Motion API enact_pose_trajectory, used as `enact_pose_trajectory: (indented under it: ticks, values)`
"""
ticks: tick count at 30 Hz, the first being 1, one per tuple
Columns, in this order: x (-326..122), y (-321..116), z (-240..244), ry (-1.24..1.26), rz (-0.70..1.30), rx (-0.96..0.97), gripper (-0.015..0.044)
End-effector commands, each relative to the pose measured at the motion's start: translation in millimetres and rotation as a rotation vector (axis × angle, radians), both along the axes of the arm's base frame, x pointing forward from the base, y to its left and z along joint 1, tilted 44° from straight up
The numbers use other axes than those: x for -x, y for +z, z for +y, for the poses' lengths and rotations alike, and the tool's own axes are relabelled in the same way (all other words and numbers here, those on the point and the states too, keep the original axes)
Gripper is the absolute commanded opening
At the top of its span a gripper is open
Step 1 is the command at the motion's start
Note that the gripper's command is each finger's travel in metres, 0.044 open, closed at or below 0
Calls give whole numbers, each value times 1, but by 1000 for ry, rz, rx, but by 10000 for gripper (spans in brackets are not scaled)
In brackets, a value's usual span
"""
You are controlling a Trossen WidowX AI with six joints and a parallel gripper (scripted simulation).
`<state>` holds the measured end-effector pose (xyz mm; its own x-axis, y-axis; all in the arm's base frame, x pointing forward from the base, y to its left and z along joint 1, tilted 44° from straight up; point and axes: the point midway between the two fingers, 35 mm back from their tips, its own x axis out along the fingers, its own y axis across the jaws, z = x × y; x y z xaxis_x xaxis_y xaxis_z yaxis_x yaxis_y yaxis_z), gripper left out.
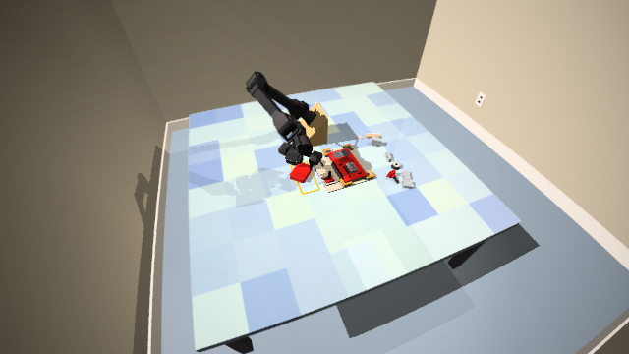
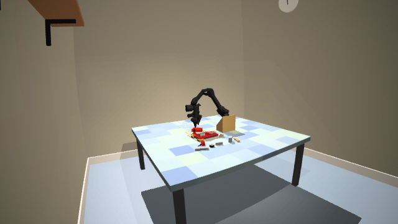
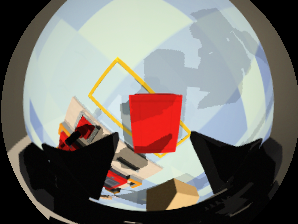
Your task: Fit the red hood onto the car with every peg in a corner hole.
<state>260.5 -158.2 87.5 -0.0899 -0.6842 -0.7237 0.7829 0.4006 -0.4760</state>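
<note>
The red hood [image 1: 301,172] [image 2: 197,129] [image 3: 159,112] rests at the yellow outline, overlapping part of it, with its flat roof up. My gripper [image 1: 306,159] [image 2: 195,125] [image 3: 155,135] is open and empty above the hood. In the wrist view the hood shows between and beyond the fingertips, with space on both sides. The red chassis [image 1: 360,172] [image 2: 212,135] sits in its jig beside the hood, with the grey engine block [image 1: 350,167] on its deck. In the wrist view the left finger hides much of the chassis. The pegs and the hood's corner holes are too small to tell.
The yellow outline [image 1: 311,192] [image 3: 102,77] is on the table by the jig's pale board [image 1: 336,187]. A tan block [image 1: 320,129] [image 2: 229,123] [image 3: 172,194] stands near the arm's base. Several small loose parts, including a grey piece [image 1: 408,179], lie beyond the chassis.
</note>
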Motion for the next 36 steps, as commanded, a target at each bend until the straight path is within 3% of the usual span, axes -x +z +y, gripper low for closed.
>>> enact_pose_trajectory:
  ticks: [1,36]
  values:
    - [2,-3,-2,3,8,1,440]
    - [5,-20,-18,3,8,3,440]
